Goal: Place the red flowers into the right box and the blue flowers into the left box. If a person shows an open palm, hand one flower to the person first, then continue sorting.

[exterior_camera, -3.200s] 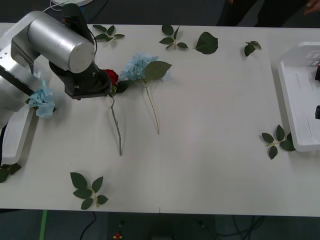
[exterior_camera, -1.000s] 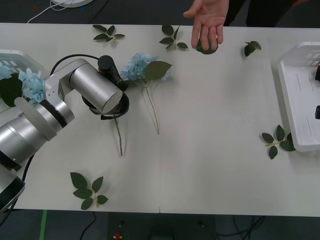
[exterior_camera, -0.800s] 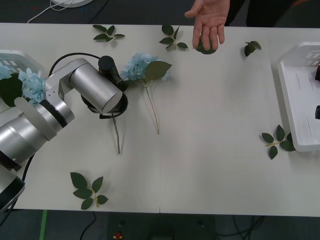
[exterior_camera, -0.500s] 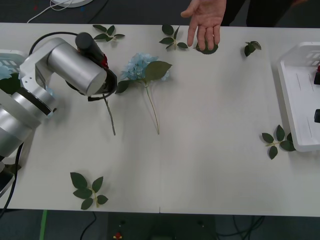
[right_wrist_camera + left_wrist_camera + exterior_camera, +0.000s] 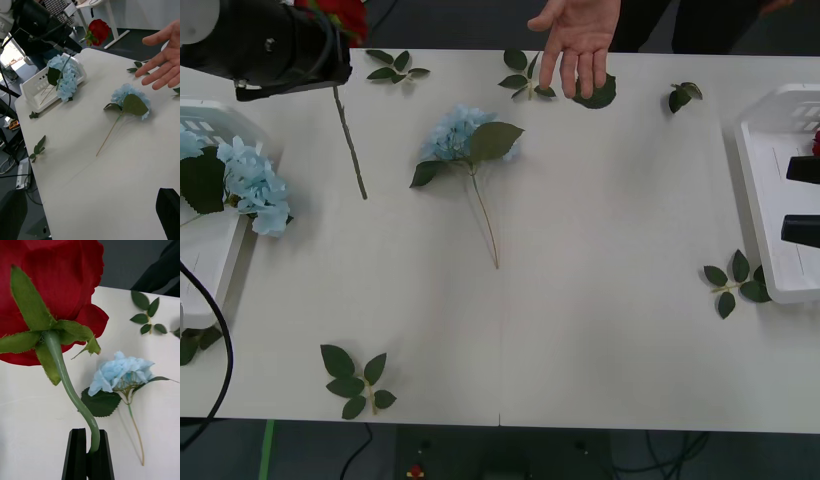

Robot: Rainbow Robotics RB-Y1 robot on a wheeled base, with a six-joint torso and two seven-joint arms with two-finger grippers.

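One red rose (image 5: 48, 296) in left end effector (image 5: 88, 453)

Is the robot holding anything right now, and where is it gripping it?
The left gripper pinches a red rose by its stem, just below the bloom.

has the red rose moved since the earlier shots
Yes. The artificial red rose with the long green stem, shut in the left hand, has risen off the table and gone toward the far left corner, away from the pale blue hydrangea-like flower, which lies unmoved.
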